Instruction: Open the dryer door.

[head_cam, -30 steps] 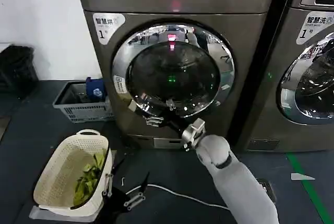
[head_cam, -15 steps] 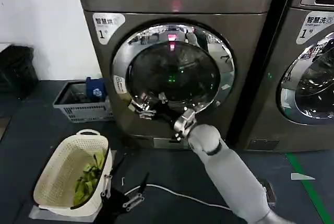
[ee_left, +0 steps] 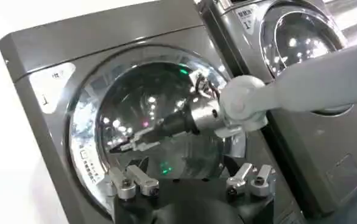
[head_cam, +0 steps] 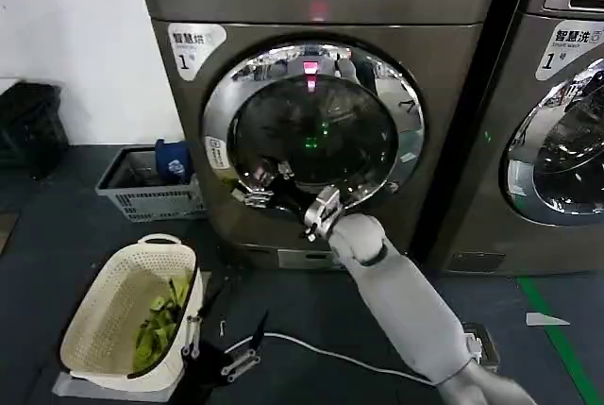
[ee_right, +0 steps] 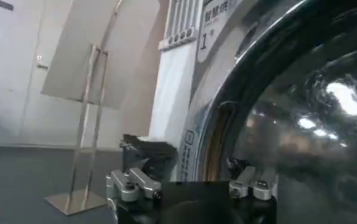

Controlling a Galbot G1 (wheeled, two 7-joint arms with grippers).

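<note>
The right gripper (head_cam: 260,186) is held against the lower left of the dryer door (head_cam: 363,65), its fingers set apart at the left edge of the chrome rim, one outside the rim and one on the door side. In the left wrist view the same gripper (ee_left: 137,139) is seen from the side, its thin fingers spread and pointed toward the left part of the window, with nothing clamped between them. The grey right arm (head_cam: 406,301) is stretched up from the near right of the scene to the door.

The left gripper (ee_left: 189,182) is kept low, near the floor at the near left, and is turned toward the machine; its fingers are wide apart and nothing is held.

The dryer door is shut, flat against the front of the bronze-grey dryer (head_cam: 462,75), and faces the robot at the middle of the scene. In the right wrist view the chrome rim and dark window of the door (ee_right: 300,115) are seen very close.

A second machine (head_cam: 566,188) stands just to the right of the dryer. On the dark floor at the near left a cream laundry basket (head_cam: 99,315) with green cloth inside is placed, and farther back, beside the dryer's left side, a grey crate (head_cam: 151,199) is set. A white cable (head_cam: 321,353) lies across the floor in front of the dryer.
</note>
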